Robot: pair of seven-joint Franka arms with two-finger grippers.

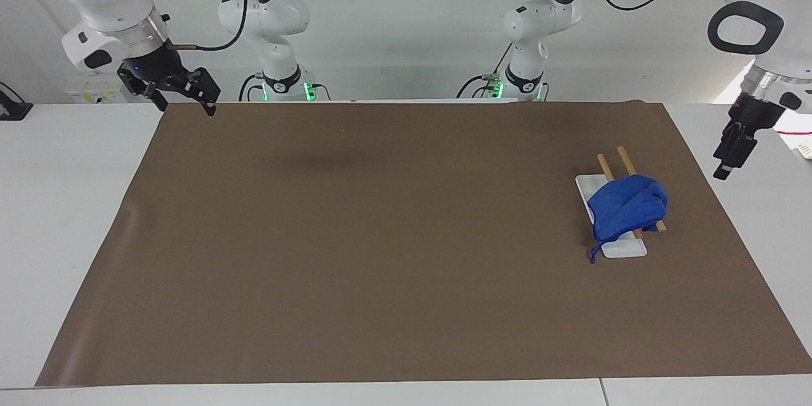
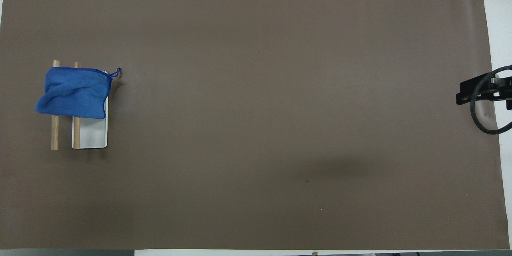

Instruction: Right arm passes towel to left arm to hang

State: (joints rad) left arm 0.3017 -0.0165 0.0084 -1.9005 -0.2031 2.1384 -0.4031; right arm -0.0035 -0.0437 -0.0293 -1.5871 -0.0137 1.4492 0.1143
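The desk [image 1: 76, 216] is white and carries a large brown mat [image 1: 406, 254] that covers most of its width; bare white margins remain at both ends and along the edge farthest from the robots. The mat lies flat, with a slight ripple at the right arm's end.

Toward the left arm's end of the desk, a white tray [image 1: 625, 248] rests on the mat with one wooden rod [image 1: 607, 167] running lengthwise over it and another beside it. The towel [image 1: 625, 208] — bright blue, bunched — is draped across both rods and part of the tray, free of either end effector. Its cord loop [image 1: 594, 255] hangs off the corner farthest from the robots.

The left end effector [image 1: 724, 173] hangs above the bare desk just past the mat's edge, clear of the towel, holding nothing; its fingers are spread apart. The right end effector [image 1: 184, 101] waits over the middle of the mat's edge at the right arm's end — fingers spread apart, empty.

At the robots' end, both arm bases show green lights against a plain white wall [image 1: 406, 44].
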